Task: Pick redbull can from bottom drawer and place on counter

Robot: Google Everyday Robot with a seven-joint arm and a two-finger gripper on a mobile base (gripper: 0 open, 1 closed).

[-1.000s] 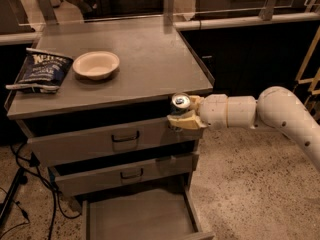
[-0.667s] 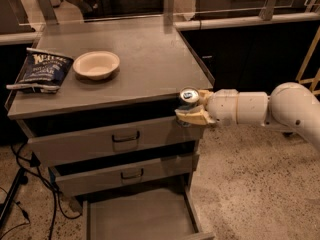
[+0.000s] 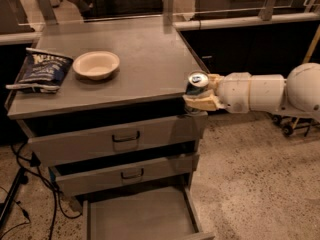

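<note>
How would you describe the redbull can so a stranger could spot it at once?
Find the grey counter. Beside its front right corner, the gripper clasps the redbull can in its jaws. It alone is slim and silver-topped; the bowl and chip bag lie far left on the counter.

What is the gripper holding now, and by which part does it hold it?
The gripper holds the redbull can by its body, with the fingers closed around it. The silver top is free. The can is at the front right corner of the counter.

Cream jaws at the grey counter (image 3: 150, 59) edge clasp a blue-and-silver redbull can (image 3: 196, 83).
</note>
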